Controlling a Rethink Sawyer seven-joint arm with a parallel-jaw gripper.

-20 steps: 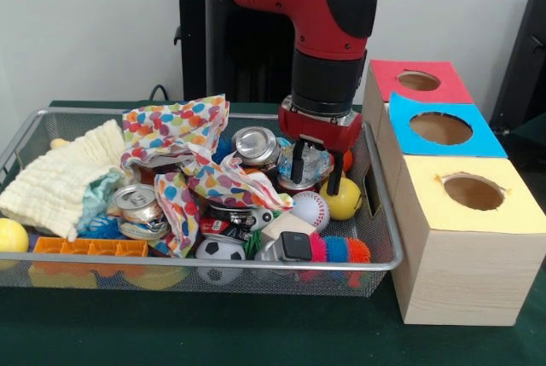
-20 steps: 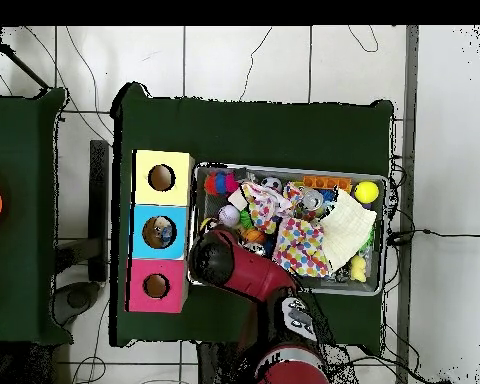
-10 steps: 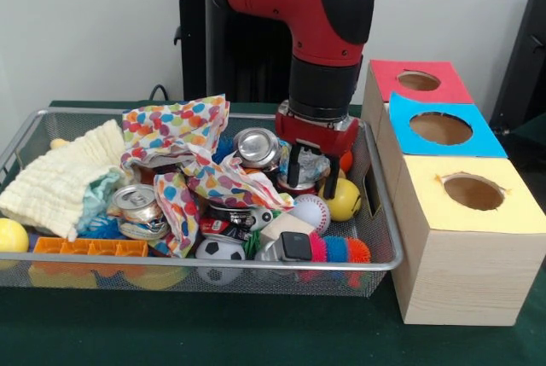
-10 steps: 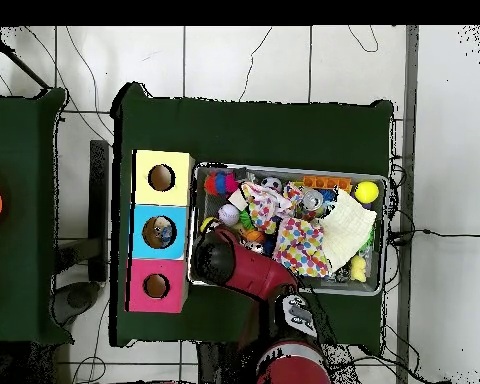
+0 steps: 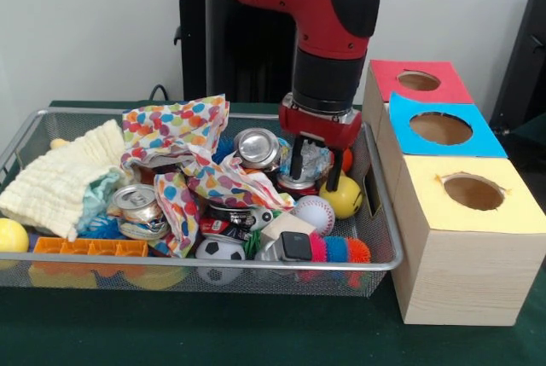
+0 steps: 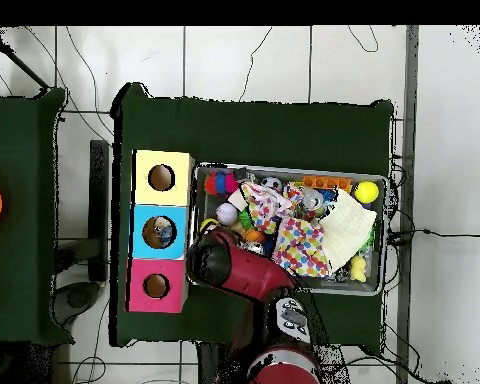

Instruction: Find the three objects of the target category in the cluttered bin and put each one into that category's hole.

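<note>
In the front view my gripper [image 5: 314, 171] hangs low over the right end of the wire bin [image 5: 213, 261], open around a crumpled silver-blue can [image 5: 312, 159] between its black fingers [image 5: 332, 180]. A silver can [image 5: 256, 146] lies just left of it on the spotted cloth [image 5: 183, 148]. Another silver can [image 5: 136, 202] lies further left, and a flattened red can [image 5: 223, 225] shows under the cloth. The red, blue and yellow boxes [image 5: 442, 128] stand right of the bin, each with a round hole. From overhead the arm [image 6: 229, 265] hides the gripper, and something lies in the blue box's hole [image 6: 162, 232].
A yellow ball [image 5: 345, 200], a baseball [image 5: 312, 210] and a spiky toy [image 5: 341, 251] lie close under the gripper. A cream towel [image 5: 60, 178], an orange tray [image 5: 90, 248] and a football [image 5: 220, 251] fill the bin's left and front.
The gripper has hardly moved, with the crumpled can still between its fingers. Nothing else in the bin has moved.
</note>
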